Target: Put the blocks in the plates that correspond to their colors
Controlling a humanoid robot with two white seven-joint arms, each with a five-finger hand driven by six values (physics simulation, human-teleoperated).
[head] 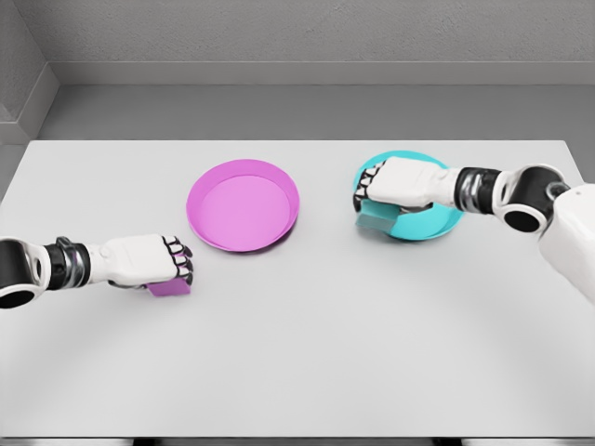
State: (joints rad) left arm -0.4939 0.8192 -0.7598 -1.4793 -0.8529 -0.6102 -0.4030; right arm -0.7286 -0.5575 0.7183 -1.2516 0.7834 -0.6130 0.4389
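On the flat white tabletop (pixel 307 353), seen from the head camera, two round shallow plates lie side by side, apart from one another. The magenta round plate (pixel 244 205) sits left of centre and holds nothing. The cyan round plate (pixel 437 223) sits right of centre and is partly covered by the right hand.

Left arm: the white arm enters from the left edge of the picture and lies low over the table. The left hand (pixel 149 262) has its fingers curled down around the small magenta cube-shaped block (pixel 171 288), grasping it from above. Only the lower face of the block shows beneath the fingertips (pixel 178 269). The block is at table level, near the magenta plate but outside its rim, to the plate's lower left.

Right arm: the white arm enters from the right edge and reaches leftward across the cyan plate. The right hand (pixel 398 186) has its fingers folded over the small teal cube-shaped block (pixel 376 221), gripping it from above. The block sits at the left rim of the cyan plate; whether it rests on the plate or is held just above it cannot be told from this view.

Background: a grey floor (pixel 279 111) and a pale grey wall (pixel 307 32) lie beyond the far edge of the table.
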